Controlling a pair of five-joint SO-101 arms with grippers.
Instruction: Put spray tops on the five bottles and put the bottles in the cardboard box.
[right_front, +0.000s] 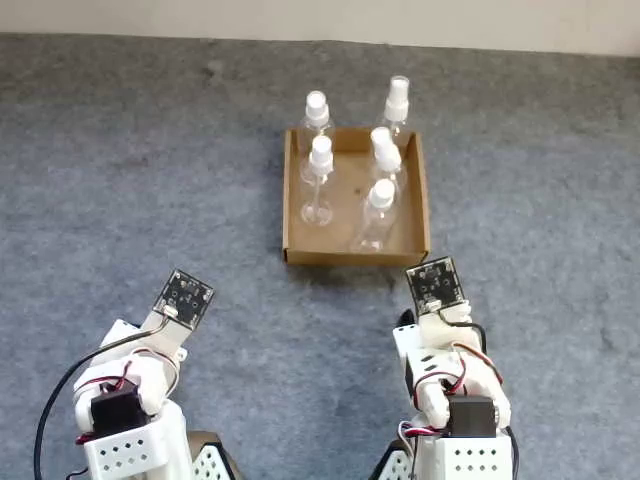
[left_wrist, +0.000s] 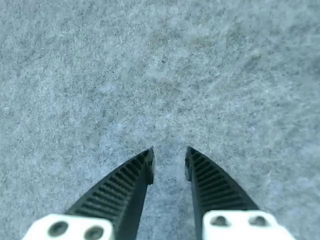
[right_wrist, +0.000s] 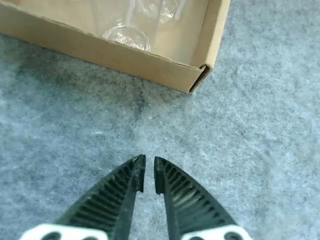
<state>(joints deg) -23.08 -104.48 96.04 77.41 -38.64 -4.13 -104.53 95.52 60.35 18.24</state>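
Observation:
The cardboard box (right_front: 293, 200) sits mid-table, open side up. Several clear bottles with white spray tops stand in it: one at the left (right_front: 319, 180), one at the front right (right_front: 378, 212), one behind that (right_front: 386, 152). Two more capped bottles (right_front: 317, 110) (right_front: 397, 100) rise at the box's back edge; I cannot tell if their bases are inside. My left gripper (left_wrist: 169, 156) hangs slightly open over bare carpet, holding nothing. My right gripper (right_wrist: 149, 164) is shut and empty, just in front of the box's near right corner (right_wrist: 199, 80). A bottle base (right_wrist: 127, 36) shows inside the box.
Grey carpet (right_front: 150, 170) covers the table on all sides of the box. Both arms (right_front: 150, 370) (right_front: 445, 360) sit folded back near the front edge, the right one close to the box's front wall.

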